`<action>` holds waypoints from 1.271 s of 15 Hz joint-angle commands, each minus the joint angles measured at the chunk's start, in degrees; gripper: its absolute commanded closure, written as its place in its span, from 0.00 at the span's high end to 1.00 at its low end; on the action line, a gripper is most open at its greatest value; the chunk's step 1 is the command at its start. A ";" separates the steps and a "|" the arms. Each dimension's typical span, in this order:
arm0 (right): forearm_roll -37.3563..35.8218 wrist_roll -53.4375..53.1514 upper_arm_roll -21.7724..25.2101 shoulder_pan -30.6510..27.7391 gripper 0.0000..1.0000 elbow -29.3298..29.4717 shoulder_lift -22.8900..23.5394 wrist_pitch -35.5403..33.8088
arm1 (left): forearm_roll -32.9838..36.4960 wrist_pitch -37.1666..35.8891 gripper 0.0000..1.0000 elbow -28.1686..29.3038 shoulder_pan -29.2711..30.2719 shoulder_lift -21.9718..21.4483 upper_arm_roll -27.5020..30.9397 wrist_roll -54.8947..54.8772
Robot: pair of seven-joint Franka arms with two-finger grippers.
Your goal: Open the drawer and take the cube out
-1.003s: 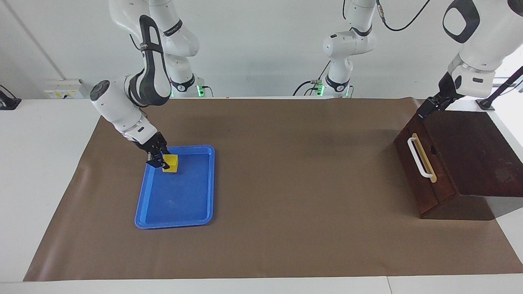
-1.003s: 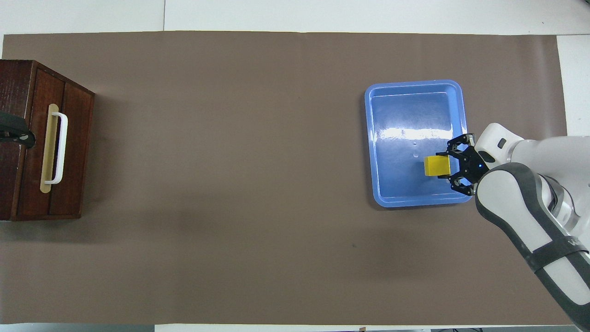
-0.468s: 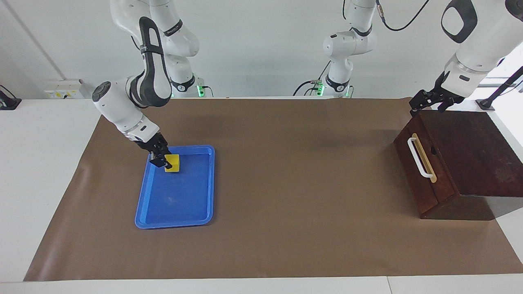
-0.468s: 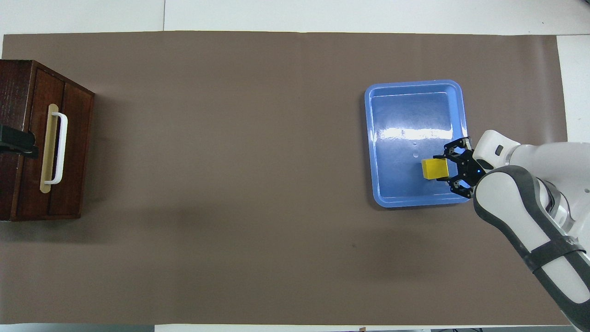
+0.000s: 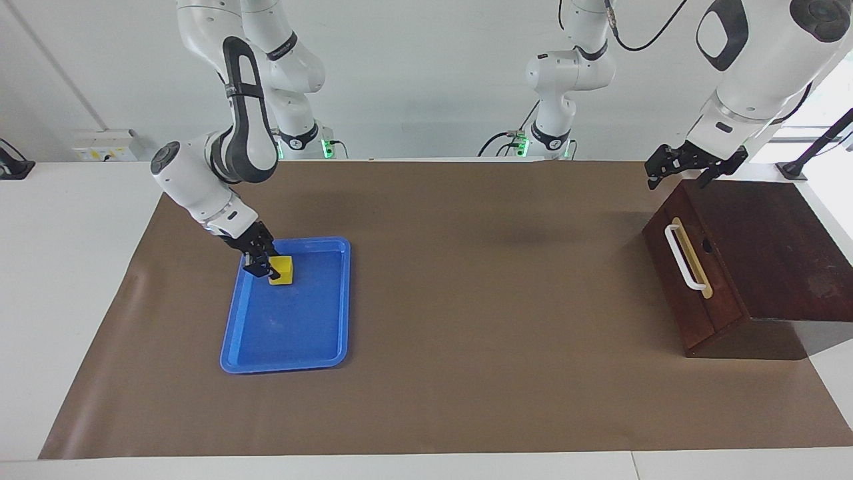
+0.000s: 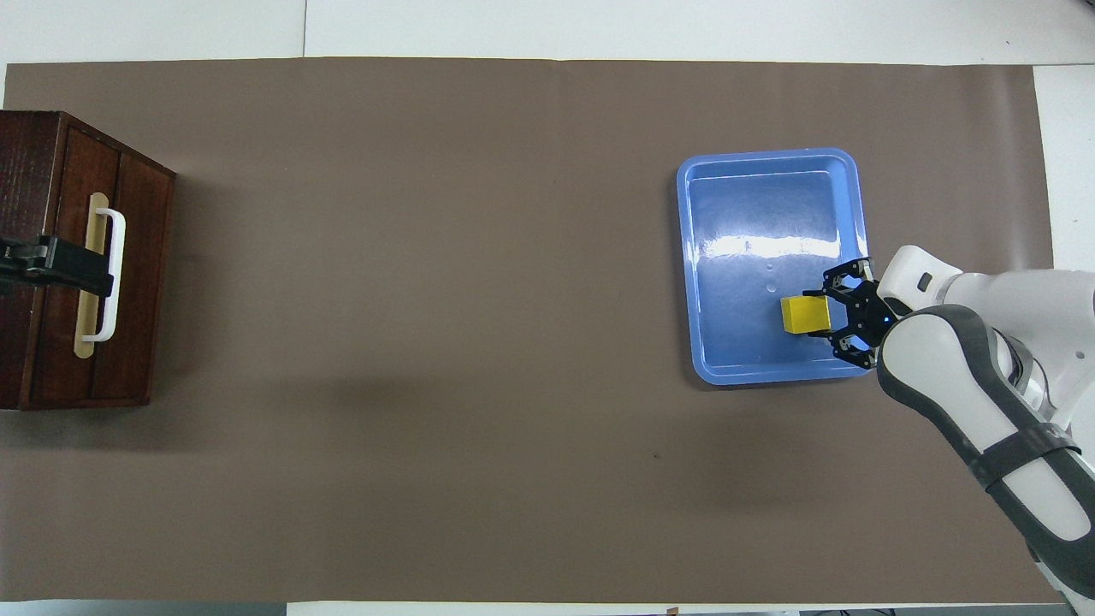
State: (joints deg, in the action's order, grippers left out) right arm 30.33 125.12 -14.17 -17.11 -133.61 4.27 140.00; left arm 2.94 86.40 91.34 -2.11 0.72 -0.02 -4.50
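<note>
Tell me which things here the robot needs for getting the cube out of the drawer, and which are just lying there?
Part of the job:
- drawer, shut, in the wooden box
- cube, already in the tray, at the right gripper
- left gripper, over the box's edge

Just lying there:
- blue tray, under the cube
- brown mat

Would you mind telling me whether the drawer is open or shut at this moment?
Shut. The drawer front sits flush with the dark wooden box, no pale interior shows, and the left gripper hangs above the box, off the handle.
</note>
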 commanded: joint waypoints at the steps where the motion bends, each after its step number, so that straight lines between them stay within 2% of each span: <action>1: 1.83 2.14 -0.86 -1.09 0.00 -0.42 0.12 0.45 | -0.30 -2.02 1.00 -0.46 -1.23 -0.01 1.60 -1.82; 2: 2.53 2.40 -0.86 -1.18 0.00 -0.42 0.12 0.36 | -0.39 -2.02 1.00 -0.46 -1.23 -0.10 1.60 -1.91; 3: 2.63 2.75 -0.86 -1.18 0.20 -0.42 0.12 0.28 | -0.39 -2.20 1.00 -0.63 -1.14 -0.01 1.51 -1.91; 4: 2.63 3.19 -0.86 -1.18 0.31 -0.42 0.12 0.19 | -0.47 -2.55 1.00 -0.90 -0.88 0.16 1.34 -1.83; 5: 2.72 3.63 -0.86 -1.18 0.72 -0.42 0.12 0.19 | -0.65 -2.73 1.00 -1.25 -0.70 0.25 1.16 -1.82; 6: 2.63 3.81 -0.86 -1.18 1.00 -0.42 0.12 0.19 | -0.65 -2.81 1.00 -1.51 -0.70 0.34 1.07 -1.82; 13: 2.72 2.06 -0.77 -1.09 1.00 0.72 0.03 -1.83 | -1.53 -4.31 1.00 -2.39 -0.52 0.51 0.63 -1.74; 17: 2.63 -5.56 -0.77 0.23 1.00 4.32 -0.23 -5.69 | -1.53 -3.61 1.00 -1.86 -1.23 0.43 0.55 -0.25; 19: 1.84 -11.63 -0.68 0.76 1.00 5.81 -0.49 -7.54 | -1.53 -3.08 1.00 -1.86 -0.79 0.43 -2.78 4.13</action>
State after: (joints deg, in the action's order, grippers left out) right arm 31.82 118.53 -14.57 -16.51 -129.59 4.26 134.69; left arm 1.92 83.71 90.44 -2.63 0.74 -0.62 -4.12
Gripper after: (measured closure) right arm 0.000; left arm 0.000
